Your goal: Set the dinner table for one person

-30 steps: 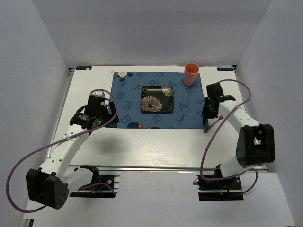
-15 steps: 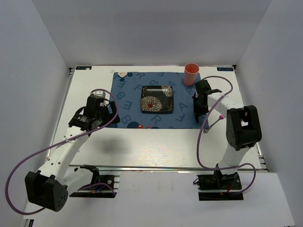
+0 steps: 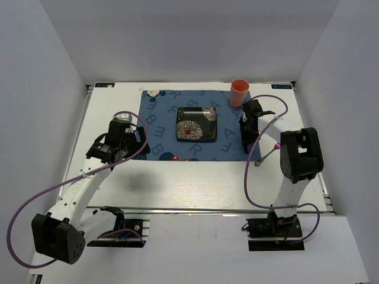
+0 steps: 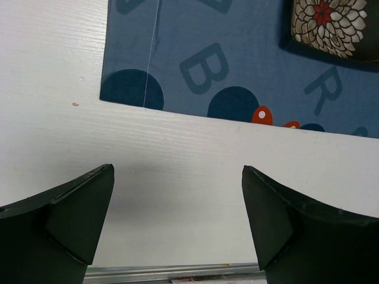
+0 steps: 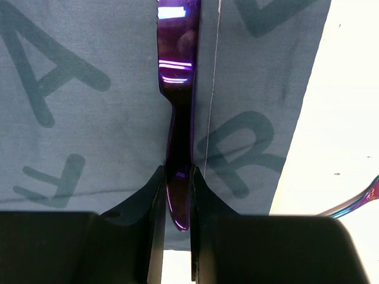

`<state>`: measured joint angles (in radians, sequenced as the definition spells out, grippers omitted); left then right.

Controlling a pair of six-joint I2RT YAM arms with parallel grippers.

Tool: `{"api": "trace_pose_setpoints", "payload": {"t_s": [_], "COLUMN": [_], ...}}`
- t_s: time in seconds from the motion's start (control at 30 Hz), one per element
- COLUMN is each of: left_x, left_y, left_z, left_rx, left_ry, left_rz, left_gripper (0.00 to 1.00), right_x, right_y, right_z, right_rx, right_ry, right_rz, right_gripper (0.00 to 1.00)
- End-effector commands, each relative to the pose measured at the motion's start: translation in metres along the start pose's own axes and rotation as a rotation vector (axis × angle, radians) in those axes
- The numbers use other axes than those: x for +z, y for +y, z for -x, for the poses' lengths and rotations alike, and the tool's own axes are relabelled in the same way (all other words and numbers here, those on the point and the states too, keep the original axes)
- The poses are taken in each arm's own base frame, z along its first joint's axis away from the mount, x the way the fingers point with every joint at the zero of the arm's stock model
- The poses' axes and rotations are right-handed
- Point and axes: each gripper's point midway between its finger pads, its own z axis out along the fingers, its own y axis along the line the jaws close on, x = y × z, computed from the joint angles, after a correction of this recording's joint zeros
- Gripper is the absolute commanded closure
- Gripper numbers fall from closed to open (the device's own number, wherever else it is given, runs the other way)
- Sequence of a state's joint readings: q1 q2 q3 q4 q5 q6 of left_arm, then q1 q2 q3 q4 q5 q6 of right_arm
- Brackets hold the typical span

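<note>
The white dinner table (image 3: 195,183) carries a blue letter-printed mat (image 3: 160,118) with a black floral square plate (image 3: 196,124) at its middle. A pink cup (image 3: 239,93) stands at the mat's far right corner. My right gripper (image 3: 246,135) is over the mat's right edge. In the right wrist view it (image 5: 177,195) is shut on the handle of a shiny purple utensil (image 5: 179,65) that lies along the mat. My left gripper (image 3: 121,145) is open and empty. In the left wrist view it (image 4: 177,225) hangs above bare table by the mat's near left corner (image 4: 118,94).
A second purple-tinted utensil (image 3: 265,157) lies on the table just right of the mat; its end shows in the right wrist view (image 5: 358,203). A metal rail (image 3: 195,209) runs along the near table edge. Grey walls enclose three sides.
My right gripper has moved left and a little farther back, from beside the mat to over its right edge, holding the purple utensil. The left arm has barely moved.
</note>
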<state>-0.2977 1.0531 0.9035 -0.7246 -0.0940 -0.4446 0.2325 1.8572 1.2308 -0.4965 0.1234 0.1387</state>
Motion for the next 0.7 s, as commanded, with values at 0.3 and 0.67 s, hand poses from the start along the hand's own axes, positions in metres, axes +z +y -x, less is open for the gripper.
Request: {"api": "trace_pose_setpoints", "payload": {"t_s": [0.3,0.67], "left_x": [0.000,-0.001], "left_y": [-0.003,-0.003], "left_z": [0.001,0.001], "left_rx": [0.012,0.013], "left_ry": [-0.014,-0.016], "left_rz": [-0.017,-0.020], "left_gripper": [0.02,0.02], "right_x": [0.000,-0.013], "right_y": [-0.001,-0.001], "right_z": [0.015,0.020], "right_rx": [0.028,0.066], "right_ry": [-0.036,-0.057], "right_rz": [0.005,0.001], "right_gripper": [0.96,0.60]}}
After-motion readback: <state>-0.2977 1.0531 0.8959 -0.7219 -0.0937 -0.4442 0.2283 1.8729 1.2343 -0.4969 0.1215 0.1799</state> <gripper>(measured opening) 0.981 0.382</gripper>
